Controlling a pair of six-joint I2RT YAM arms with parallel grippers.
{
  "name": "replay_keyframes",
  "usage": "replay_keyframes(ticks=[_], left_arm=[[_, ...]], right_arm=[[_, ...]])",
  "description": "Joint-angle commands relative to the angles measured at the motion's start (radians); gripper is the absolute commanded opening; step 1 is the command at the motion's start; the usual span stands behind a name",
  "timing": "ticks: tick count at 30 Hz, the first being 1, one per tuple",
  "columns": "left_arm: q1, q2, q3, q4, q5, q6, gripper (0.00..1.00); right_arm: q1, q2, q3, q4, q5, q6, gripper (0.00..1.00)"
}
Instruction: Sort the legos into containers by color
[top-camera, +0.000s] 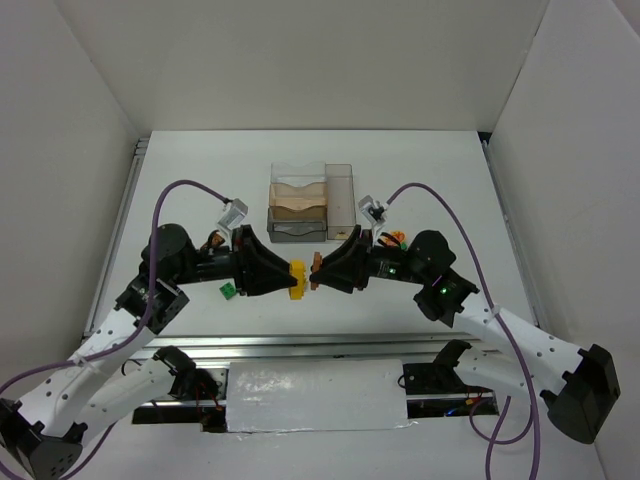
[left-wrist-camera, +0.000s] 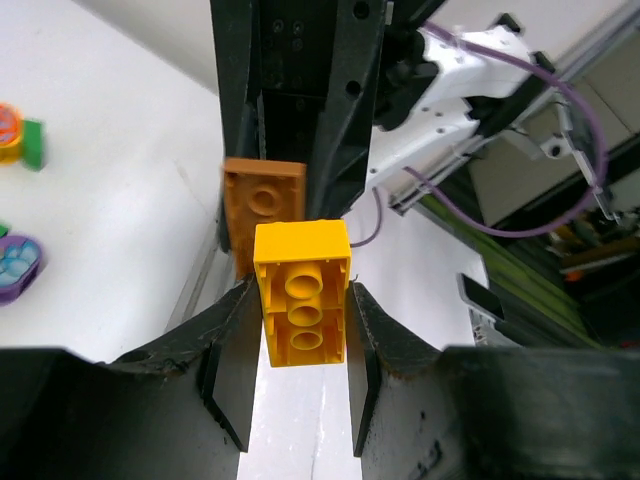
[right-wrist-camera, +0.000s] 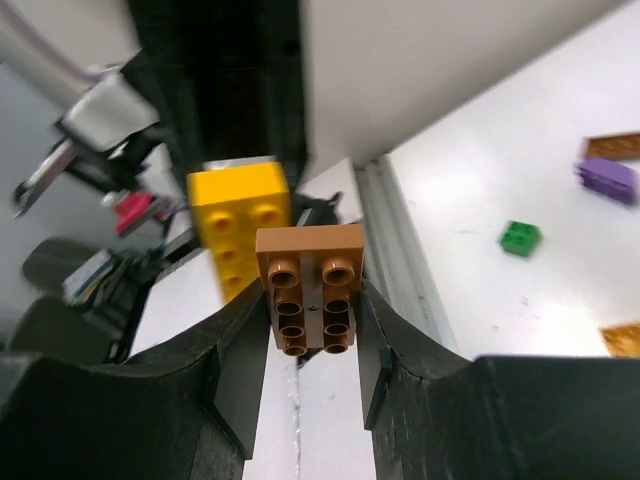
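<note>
While my left gripper (left-wrist-camera: 300, 345) clenches the yellow brick (left-wrist-camera: 302, 285) and my right gripper (right-wrist-camera: 311, 345) the orange-brown brick (right-wrist-camera: 310, 280), I'd pull straight apart, nine and three o'clock, without twisting.

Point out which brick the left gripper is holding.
The yellow brick, clamped in the left gripper. The brown brick is in the right gripper; the green brick lies loose on the table.

a yellow brick (left-wrist-camera: 300, 307) is pinched in the left gripper (left-wrist-camera: 300, 345) and a flatter orange-brown brick (right-wrist-camera: 310, 290) in the right gripper (right-wrist-camera: 310, 335), held just beside each other above the tabletop (top-camera: 440, 180). a small green brick (top-camera: 228, 290) lies to their left. the joined clear bins (top-camera: 310, 205), tan and grey, stand behind.
</note>
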Motion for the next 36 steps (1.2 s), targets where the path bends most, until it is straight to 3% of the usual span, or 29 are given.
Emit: replay_keyframes(ticks=[1, 6, 7, 10, 14, 22, 36], left_arm=[[0.004, -0.027, 0.104, -0.170, -0.106, 0.103, 0.00], [0.005, -0.041, 0.274, -0.510, -0.461, 0.243, 0.00], [0.005, -0.043, 0.300, -0.584, -0.599, 0.243, 0.00], [0.008, -0.053, 0.316, -0.661, -0.810, 0.231, 0.00], [0.011, -0.090, 0.316, -0.736, -0.953, 0.211, 0.00], [0.013, -0.164, 0.305, -0.788, -0.955, 0.264, 0.00], [0.013, -0.174, 0.272, -0.768, -0.936, 0.286, 0.00]], right_arm=[[-0.013, 0.008, 0.078, -0.190, 0.192, -0.082, 0.01], [-0.022, 0.188, 0.217, -0.435, 0.674, -0.066, 0.00], [-0.022, 0.252, 0.254, -0.439, 0.730, -0.052, 0.00], [-0.022, 0.369, 0.334, -0.418, 0.847, -0.052, 0.00], [-0.019, 0.628, 0.490, -0.459, 0.969, -0.053, 0.00], [-0.013, 0.939, 0.789, -0.597, 1.123, -0.119, 0.02], [-0.013, 1.065, 0.820, -0.573, 1.079, -0.150, 0.27]])
